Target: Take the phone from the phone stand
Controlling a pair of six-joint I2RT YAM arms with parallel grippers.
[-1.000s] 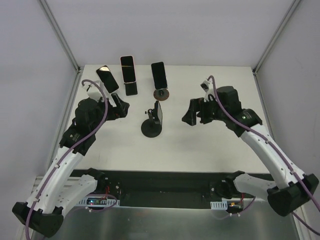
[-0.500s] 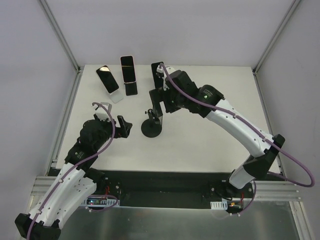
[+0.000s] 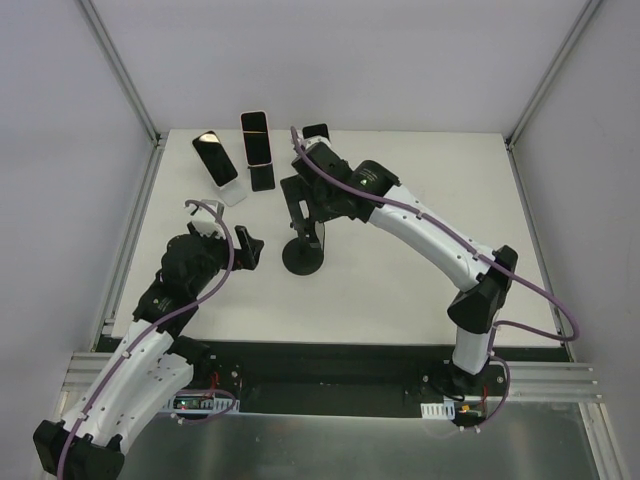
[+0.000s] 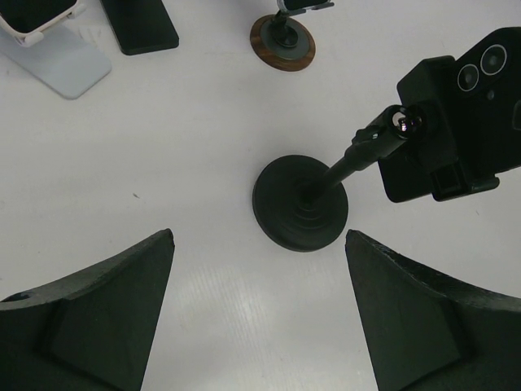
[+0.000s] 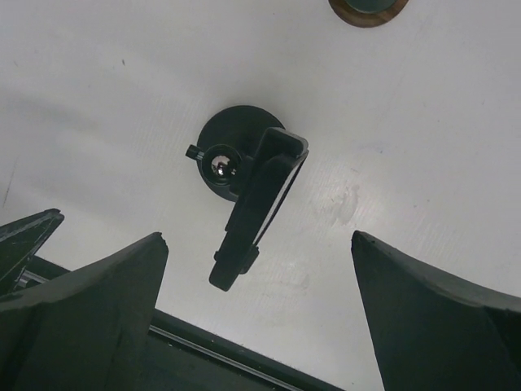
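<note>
The right gripper hovered with jaws wide apart, straight over the phone sitting on its phone stand. The left gripper, also spread, faced that stand's base. A wooden-footed stand, a black stand and a white stand stood beyond.

No text, brand, number or sign is legible on the phone or the phone stand.

From overhead, the right arm masks most of the phone on its black stand; the left wrist camera crops that phone at the frame's right edge.
</note>
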